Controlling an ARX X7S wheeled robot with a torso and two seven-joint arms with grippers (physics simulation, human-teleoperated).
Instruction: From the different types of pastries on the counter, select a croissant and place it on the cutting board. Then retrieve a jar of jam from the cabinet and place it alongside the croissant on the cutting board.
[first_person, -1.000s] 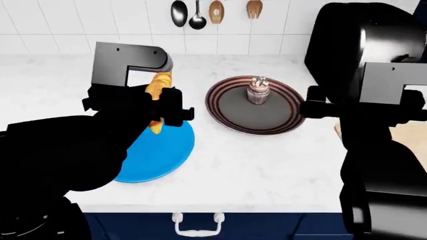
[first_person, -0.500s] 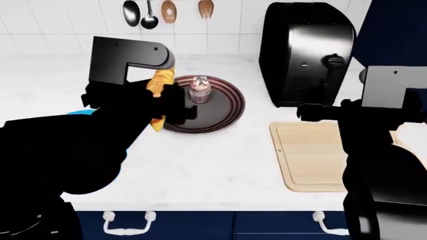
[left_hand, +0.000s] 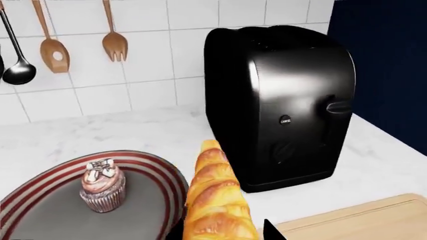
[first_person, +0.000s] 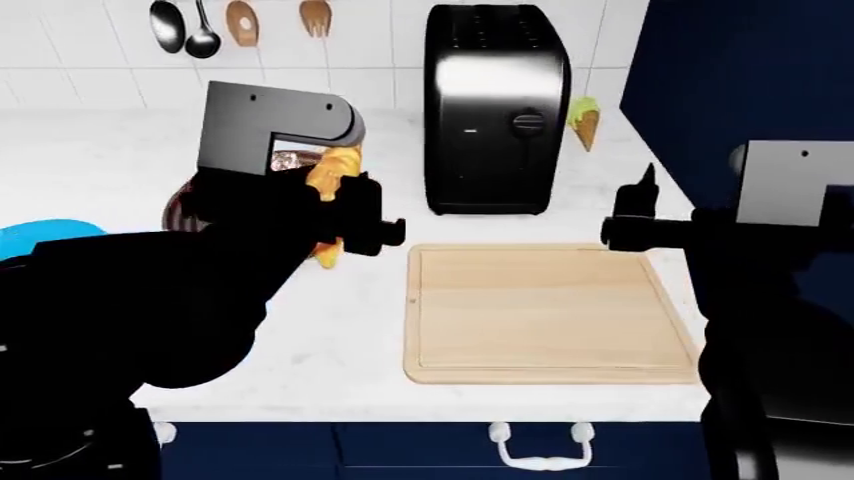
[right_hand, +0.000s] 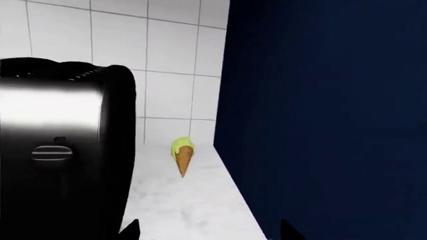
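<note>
Counts across the three views. Pastries: one croissant (left_hand: 215, 200), golden and ridged; one cupcake (left_hand: 102, 185) with pink-white frosting. One green ice-cream cone (right_hand: 182, 154). One striped round tray (left_hand: 40, 200), dark with red rings. One blue plate (first_person: 38, 236), only an edge showing. One pale cutting board (first_person: 534, 310). One black toaster (first_person: 489, 108). Hanging utensils on the tiled wall: four in the head view, two dark ladles (first_person: 183, 28) and two wooden ones (first_person: 278, 18). One marble counter (first_person: 334, 330). Drawer handles below it: one whole white handle (first_person: 541, 448), plus part of another at the left.
</note>
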